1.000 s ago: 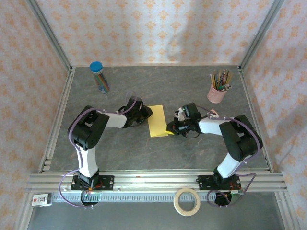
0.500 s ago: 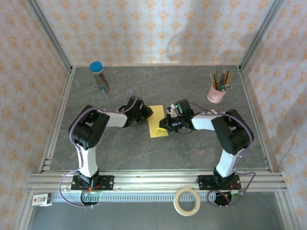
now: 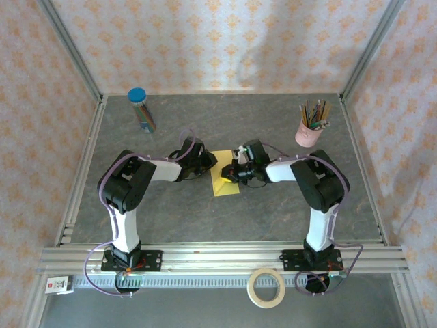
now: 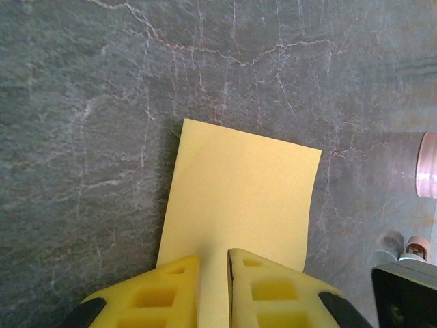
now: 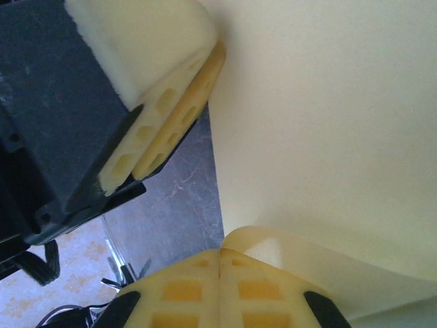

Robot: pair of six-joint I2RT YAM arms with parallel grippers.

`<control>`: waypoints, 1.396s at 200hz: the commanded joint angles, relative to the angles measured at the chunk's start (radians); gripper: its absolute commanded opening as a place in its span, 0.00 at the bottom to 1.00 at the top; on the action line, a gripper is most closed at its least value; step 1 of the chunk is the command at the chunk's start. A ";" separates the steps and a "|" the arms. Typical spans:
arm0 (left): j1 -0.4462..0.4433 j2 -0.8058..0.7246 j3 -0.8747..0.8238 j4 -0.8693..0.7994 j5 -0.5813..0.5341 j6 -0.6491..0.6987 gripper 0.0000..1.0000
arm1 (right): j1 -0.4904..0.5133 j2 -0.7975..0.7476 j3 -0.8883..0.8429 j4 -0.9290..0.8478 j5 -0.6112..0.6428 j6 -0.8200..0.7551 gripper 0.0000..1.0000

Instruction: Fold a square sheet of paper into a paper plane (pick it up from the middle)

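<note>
The square sheet of paper (image 3: 224, 186) lies mid-table as a yellow rectangle, apparently folded in half. My left gripper (image 3: 210, 162) rests at its left edge. In the left wrist view its fingertips (image 4: 176, 277) stand over the paper (image 4: 242, 198) with a narrow gap and nothing pinched between them (image 4: 213, 263). My right gripper (image 3: 234, 175) is over the sheet's right part. In the right wrist view it (image 5: 220, 254) is shut on a curled-up flap of the paper (image 5: 328, 123), with the left gripper's fingers (image 5: 164, 102) close by.
A clear tube with a blue lid (image 3: 141, 109) stands at the back left. A pink cup of pencils (image 3: 309, 126) stands at the back right. A roll of tape (image 3: 266, 287) lies in front of the near rail. Metal frame rails border the table.
My right gripper has moved left over the sheet, drawing the paper's right edge up and inward. The left gripper stays at the left edge, its jaws slightly narrower.
</note>
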 commanded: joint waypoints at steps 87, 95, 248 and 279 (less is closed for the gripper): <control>-0.028 0.061 -0.001 -0.021 -0.007 0.001 0.16 | 0.016 0.034 0.029 0.007 0.060 -0.004 0.00; -0.028 0.062 -0.001 -0.021 -0.005 0.001 0.16 | 0.016 0.036 0.026 0.012 0.065 0.000 0.00; -0.033 0.073 -0.008 -0.008 0.002 -0.008 0.16 | 0.015 0.055 0.029 0.007 0.073 -0.003 0.00; -0.033 0.072 -0.010 -0.007 0.002 -0.009 0.16 | 0.016 0.056 0.026 0.017 0.071 0.003 0.00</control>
